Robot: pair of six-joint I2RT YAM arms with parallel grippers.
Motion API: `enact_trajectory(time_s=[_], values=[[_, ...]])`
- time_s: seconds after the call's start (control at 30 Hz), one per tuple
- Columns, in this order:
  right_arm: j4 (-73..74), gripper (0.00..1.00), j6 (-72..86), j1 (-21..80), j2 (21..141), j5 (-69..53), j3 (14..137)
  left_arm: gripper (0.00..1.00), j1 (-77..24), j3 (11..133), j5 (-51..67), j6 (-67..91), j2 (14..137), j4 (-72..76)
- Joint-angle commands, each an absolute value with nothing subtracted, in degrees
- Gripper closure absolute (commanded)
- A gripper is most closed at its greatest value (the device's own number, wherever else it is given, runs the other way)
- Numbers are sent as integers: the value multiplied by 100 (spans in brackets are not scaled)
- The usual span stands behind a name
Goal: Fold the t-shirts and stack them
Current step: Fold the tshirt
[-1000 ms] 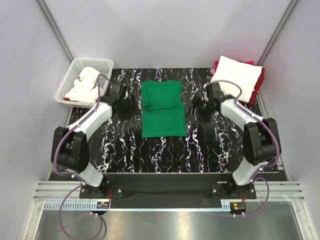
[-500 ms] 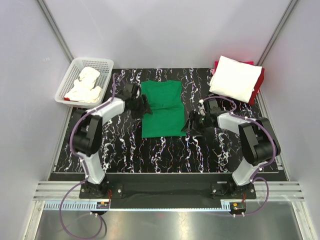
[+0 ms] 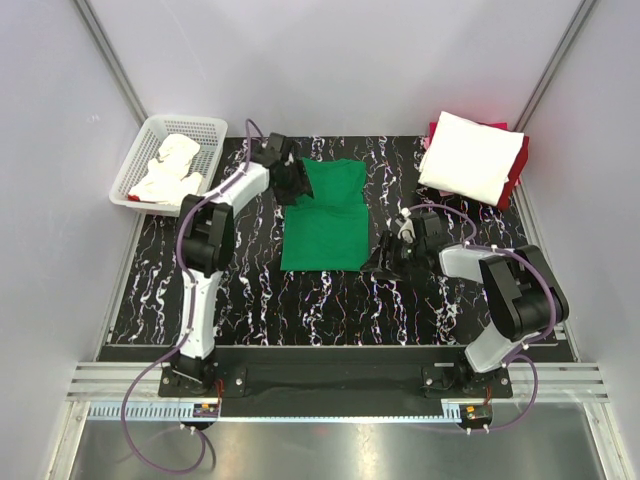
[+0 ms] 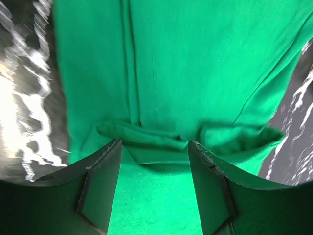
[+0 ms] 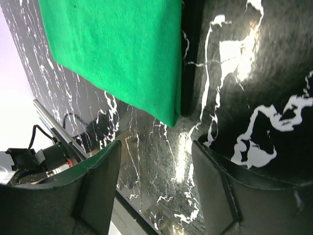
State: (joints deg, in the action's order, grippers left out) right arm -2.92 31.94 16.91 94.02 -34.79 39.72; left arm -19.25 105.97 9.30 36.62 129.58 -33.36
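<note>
A bright green t-shirt (image 3: 325,215) lies folded into a long rectangle in the middle of the black marbled mat. My left gripper (image 3: 295,182) hovers open over its left side, by the crosswise fold. In the left wrist view green fabric (image 4: 186,73) with a folded sleeve fills the space under the open left gripper (image 4: 154,147). My right gripper (image 3: 385,262) is open just off the shirt's near right corner. The right wrist view has that green corner (image 5: 168,110) just ahead of the right gripper (image 5: 156,147), with bare mat between the fingers. A folded white t-shirt (image 3: 470,155) rests on a red t-shirt (image 3: 516,172) at the back right.
A white mesh basket (image 3: 186,121) at the back left holds crumpled white cloth (image 3: 170,170). The mat (image 3: 250,290) ends at a metal rail along the near edge. Grey walls close in the left, right and far sides.
The left gripper swung from left of the shirt over its left side, by the crosswise fold. The right gripper came nearer, from beside the shirt's middle down to its near right corner.
</note>
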Motion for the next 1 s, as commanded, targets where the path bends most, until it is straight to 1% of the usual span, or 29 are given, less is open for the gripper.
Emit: enact_trajectory(time_s=[0.0,0.1,0.17,0.27,0.37,0.4,0.43,0.47,0.5,0.57,0.6,0.7,0.73,0.77,0.83,0.87,0.97], values=[[-553,33,3155,1731,9264,-3340,3692,38,-1583,11458,616,3674,12911,-3744],[-659,33,3173,1723,9237,-3349,3639,36,-1346,11837,501,3761,12788,-3972],[-677,33,3173,1723,9237,-3331,3630,36,-1248,11874,536,3788,12595,-4051],[-677,33,3217,1723,9220,-3270,3630,36,-1213,11489,606,3701,12218,-4043],[-598,33,3261,1723,9299,-3261,3743,37,-1230,10287,843,3648,11595,-3676],[-563,35,3269,1723,9386,-3261,3779,38,-1239,9483,879,3639,11410,-3543],[-510,36,3287,1723,9422,-3252,3814,38,-1257,9040,905,3647,11008,-3211],[-475,38,3296,1723,9500,-3261,3884,38,-1266,8165,931,3700,10604,-3017],[-449,38,3296,1723,9536,-3252,3920,38,-1274,7765,993,3718,10600,-2815],[-413,40,3340,1723,9632,-3226,3972,38,-1283,7009,1090,3822,10083,-2322],[-422,41,3349,1731,9659,-3217,3990,38,-1309,6396,1133,3841,9942,-2181],[-387,47,3384,1758,9878,-3225,4174,39,-1397,5530,1186,3920,9424,-1785],[-291,53,3349,1767,9966,-3243,4244,39,-1424,5380,1187,3929,9344,-1654],[-264,55,3331,1810,10036,-3234,4384,40,-1459,5231,1187,3972,9273,-1591],[-211,63,3331,1837,10221,-3234,4482,40,-1582,4932,1222,3973,9089,-1495],[-194,69,3305,1854,10274,-3226,4552,40,-1626,4852,1204,4007,9027,-1468],[-176,78,3278,1907,10362,-3217,4632,40,-1793,4580,1152,4034,8903,-1319]])
